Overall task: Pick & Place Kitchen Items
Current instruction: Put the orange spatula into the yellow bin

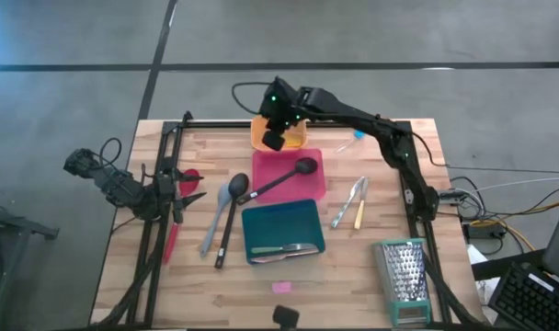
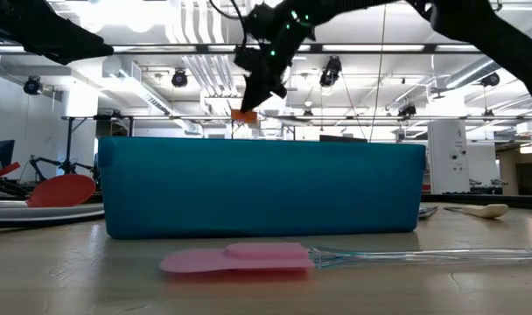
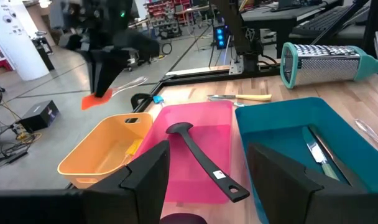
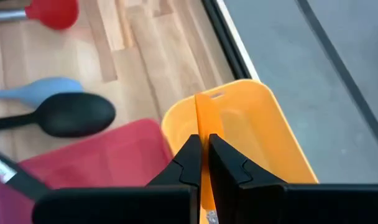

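Wrist view shows my right gripper (image 4: 202, 163) pinching a small orange piece (image 4: 204, 121) above the orange tray (image 4: 270, 130); placing step, so next I lower and release.

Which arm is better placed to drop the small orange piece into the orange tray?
Right. The right tool is shut on the orange piece above the orange tray; the left tool waits at the table's left side.
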`<state>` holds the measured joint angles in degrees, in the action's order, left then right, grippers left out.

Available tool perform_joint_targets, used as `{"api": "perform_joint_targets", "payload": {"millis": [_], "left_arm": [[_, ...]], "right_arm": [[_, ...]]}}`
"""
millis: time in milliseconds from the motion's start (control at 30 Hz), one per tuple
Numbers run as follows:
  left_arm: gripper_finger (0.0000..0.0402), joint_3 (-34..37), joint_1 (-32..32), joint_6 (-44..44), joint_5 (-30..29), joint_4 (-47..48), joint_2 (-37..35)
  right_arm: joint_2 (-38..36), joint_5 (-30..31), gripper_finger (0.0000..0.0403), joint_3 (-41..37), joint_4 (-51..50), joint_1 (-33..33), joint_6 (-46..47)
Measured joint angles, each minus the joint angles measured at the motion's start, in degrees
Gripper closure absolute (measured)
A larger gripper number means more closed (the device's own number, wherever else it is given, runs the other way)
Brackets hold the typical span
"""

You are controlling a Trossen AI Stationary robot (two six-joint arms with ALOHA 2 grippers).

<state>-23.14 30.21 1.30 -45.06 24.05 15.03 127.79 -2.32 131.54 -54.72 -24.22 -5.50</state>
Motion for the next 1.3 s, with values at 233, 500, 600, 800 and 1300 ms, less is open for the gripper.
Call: {"api": "perform_joint_targets", "payload": {"millis": [233, 500, 600, 800, 1300], "left_arm": [[0.0184, 0.00, -0.01, 0.00, 0.00, 0.00, 0.01], [0.0184, 0.00, -0.01, 0.00, 0.00, 0.00, -0.01], [0.0184, 0.00, 0.00, 0.00, 0.01, 0.00, 0.00], [0.0184, 0.00, -0.01, 0.00, 0.00, 0.00, 0.01], [0.0184, 0.00, 0.01, 0.00, 0.00, 0.02, 0.04]], "right_arm": [[3.79, -1.83, 0.0394, 0.07, 2.80, -2.94, -2.33], [7.41, -4.89, 0.0394, 0.14, 5.91, -5.70, -1.23], [8.85, -5.75, 0.0394, 0.14, 5.80, -6.42, -0.69], [11.14, -7.24, 0.0394, 0.28, 6.53, -7.28, -1.23], [13.81, -9.69, 0.0394, 1.18, 4.30, -8.83, 0.22]]}}
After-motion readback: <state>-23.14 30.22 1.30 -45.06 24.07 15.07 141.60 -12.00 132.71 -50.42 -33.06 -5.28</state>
